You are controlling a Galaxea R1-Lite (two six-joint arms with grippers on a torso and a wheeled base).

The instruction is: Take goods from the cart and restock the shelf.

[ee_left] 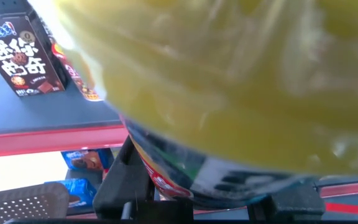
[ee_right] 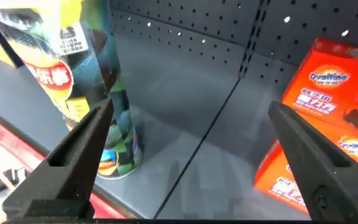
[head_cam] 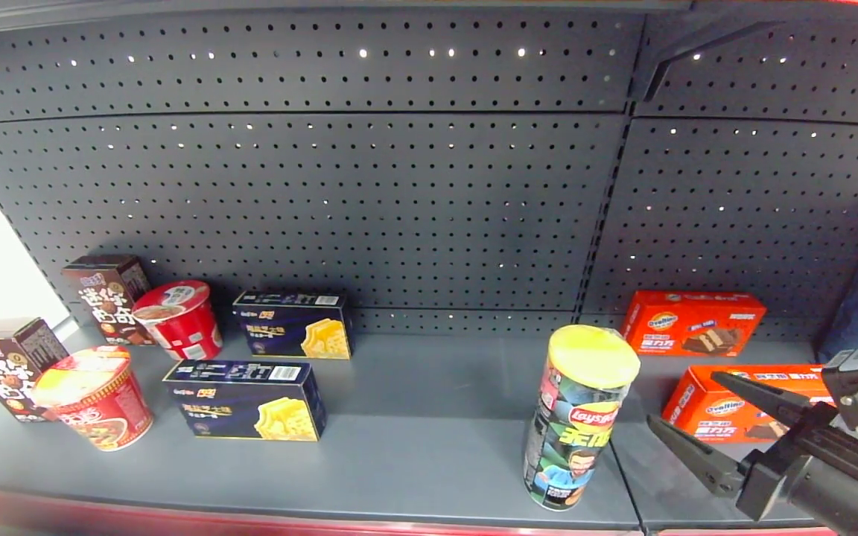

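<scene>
Grey pegboard shelf (head_cam: 414, 417), head view: chip can (head_cam: 582, 417) is stood upright near the front edge, right gripper (head_cam: 681, 397) spread just beside it. Left wrist view — left gripper (ee_left: 210, 193) is clamped on a second can (ee_left: 229, 81), yellow-lidded. Right wrist view — orange box (ee_right: 334, 124) is seen beyond parted fingers.

A grey perforated metal shelf (head_cam: 414, 417) carries two rows: from the left, each holds a brown cardboard carton (head_cam: 8, 365), a red paper noodle cup (head_cam: 94, 398), a dark blue cardboard box (head_cam: 246, 400) and, far right, an orange cardboard box (head_cam: 693, 324). A tall cylindrical yellow-lidded chip can (head_cam: 579, 417) stands in the front row's gap, near the edge. The right hand (head_cam: 681, 397) sits between it and the front orange box (head_cam: 704, 420). The left hand (ee_left: 204, 186) holds a second can (ee_left: 229, 93) before the shelf edge.
</scene>
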